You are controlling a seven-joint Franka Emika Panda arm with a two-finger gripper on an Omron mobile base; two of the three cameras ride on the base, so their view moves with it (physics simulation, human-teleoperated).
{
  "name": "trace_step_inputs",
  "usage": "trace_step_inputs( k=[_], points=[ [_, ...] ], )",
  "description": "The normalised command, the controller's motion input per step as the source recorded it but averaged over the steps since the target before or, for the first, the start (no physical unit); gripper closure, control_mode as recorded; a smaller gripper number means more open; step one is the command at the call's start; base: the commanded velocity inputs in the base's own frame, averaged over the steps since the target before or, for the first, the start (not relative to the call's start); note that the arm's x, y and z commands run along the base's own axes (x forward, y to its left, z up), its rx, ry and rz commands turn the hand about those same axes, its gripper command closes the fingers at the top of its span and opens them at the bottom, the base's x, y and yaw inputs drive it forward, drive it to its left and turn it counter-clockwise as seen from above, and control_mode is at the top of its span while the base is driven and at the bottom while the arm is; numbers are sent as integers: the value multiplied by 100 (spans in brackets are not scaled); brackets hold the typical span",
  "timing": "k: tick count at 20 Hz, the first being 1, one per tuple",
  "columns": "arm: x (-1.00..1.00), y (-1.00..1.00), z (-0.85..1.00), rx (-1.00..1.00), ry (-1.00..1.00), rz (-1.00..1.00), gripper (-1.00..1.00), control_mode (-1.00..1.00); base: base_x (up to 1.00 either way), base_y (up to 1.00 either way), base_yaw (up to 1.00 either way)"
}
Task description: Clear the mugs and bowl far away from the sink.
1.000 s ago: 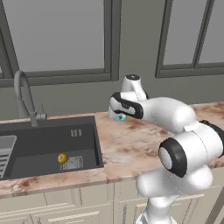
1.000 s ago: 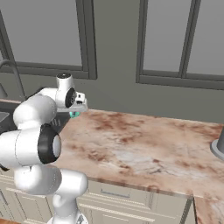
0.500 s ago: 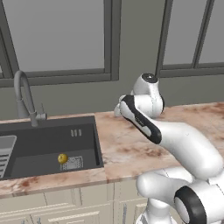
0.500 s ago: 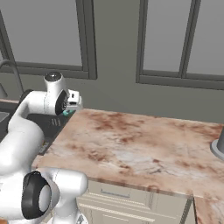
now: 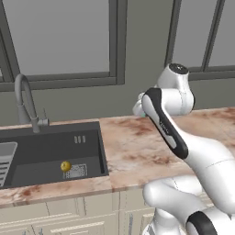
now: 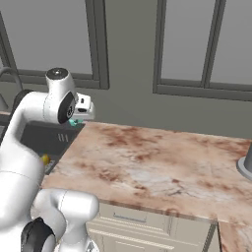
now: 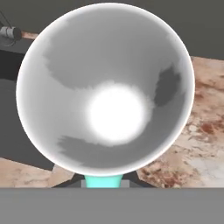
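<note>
My claw (image 6: pixel 74 121): closed tight on the teal mug with a white inside (image 7: pixel 105 87), which I hold by the teal part at its near edge; in the right base view the claw sits at the upper left, just under my white wrist, with a sliver of teal showing below it.
Teal mug: in my hand view its round white mouth faces the camera across the middle of the frame, with the teal part at bottom centre; it hangs above the brown-and-cream marbled desk (image 6: pixel 157 162), not resting on it.
Yellow fruit (image 5: pixel 65 166): a small yellow thing on the floor of the dark grey rectangular sink (image 5: pixel 50 151), lower left of the left base view, just beside a pale patch on the basin floor; also seen at the left edge of the right base view, low beside my arm.
Sink: recessed in the desk at the left, with a curved grey faucet (image 5: pixel 25 103) behind it and a ribbed grey rack (image 5: pixel 5 160) at its far left.
Bowl: I cannot tell where it is.
</note>
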Motion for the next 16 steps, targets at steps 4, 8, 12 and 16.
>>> trace_step_inputs(
  k=[4, 8, 12, 16],
  points=[
    [-66, -26, 39, 0, 1, -6, 100, -100, 0, 0, 0],
    [-47, -4, 14, 0, 0, -3, 100, -100, 0, 0, 0],
    [-63, 0, 11, 0, 0, -4, 100, -100, 0, 0, 0],
    [-67, 4, 15, 0, -1, -2, 100, -100, 0, 0, 0]
  ],
)
